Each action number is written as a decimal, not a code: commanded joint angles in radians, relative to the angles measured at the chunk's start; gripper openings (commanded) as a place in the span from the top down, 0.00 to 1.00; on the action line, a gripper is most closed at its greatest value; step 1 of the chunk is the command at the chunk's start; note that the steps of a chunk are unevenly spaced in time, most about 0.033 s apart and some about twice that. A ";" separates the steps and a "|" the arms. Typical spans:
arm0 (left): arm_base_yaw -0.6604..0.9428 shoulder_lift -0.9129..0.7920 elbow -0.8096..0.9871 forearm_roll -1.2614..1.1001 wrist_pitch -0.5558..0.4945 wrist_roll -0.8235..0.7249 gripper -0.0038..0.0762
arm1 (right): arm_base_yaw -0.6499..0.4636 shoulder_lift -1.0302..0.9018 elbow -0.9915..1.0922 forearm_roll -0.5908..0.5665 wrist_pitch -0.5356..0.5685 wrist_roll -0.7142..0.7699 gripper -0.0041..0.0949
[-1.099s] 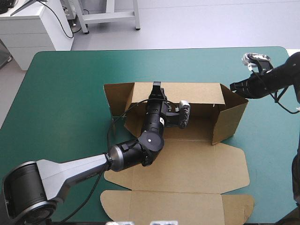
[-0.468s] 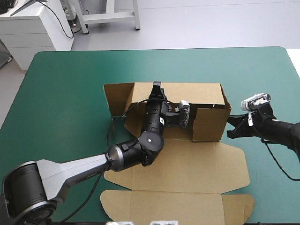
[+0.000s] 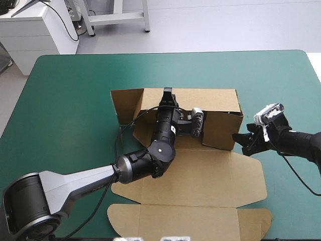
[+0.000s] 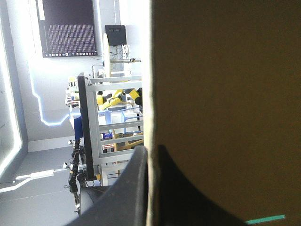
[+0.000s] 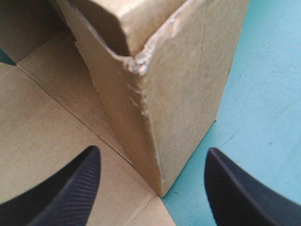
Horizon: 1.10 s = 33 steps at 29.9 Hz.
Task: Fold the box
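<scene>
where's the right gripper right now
In the high view, right side: the open, black-finned right gripper faces the raised near-right corner of the brown cardboard box.

The table [image 3: 165, 52] has a teal-green cover [image 3: 70, 110]. Its rounded far corners show at ten and two o'clock.

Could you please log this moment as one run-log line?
box: far wall raised, near panels flat | left claw: shut on far wall | right claw: open, straddling right near corner

Pale grey floor [image 3: 210, 27], a white cabinet [image 3: 31, 27], perhaps a metal stand's legs [image 3: 146, 17] beyond the table [image 3: 70, 95]
</scene>
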 commanded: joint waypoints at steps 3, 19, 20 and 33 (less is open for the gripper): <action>-0.009 -0.040 -0.025 0.034 0.014 -0.010 0.96 | -0.004 -0.014 -0.034 0.099 0.004 -0.030 0.27; -0.009 -0.040 -0.025 0.034 0.014 -0.010 0.96 | 0.379 0.000 0.112 0.278 -0.618 -0.001 0.36; -0.009 -0.040 -0.025 0.034 0.012 -0.010 0.96 | 0.402 0.000 0.112 0.307 -0.644 -0.021 0.37; -0.009 -0.040 -0.025 0.034 0.008 -0.030 0.96 | 0.486 0.000 0.112 0.641 -0.734 -0.322 0.97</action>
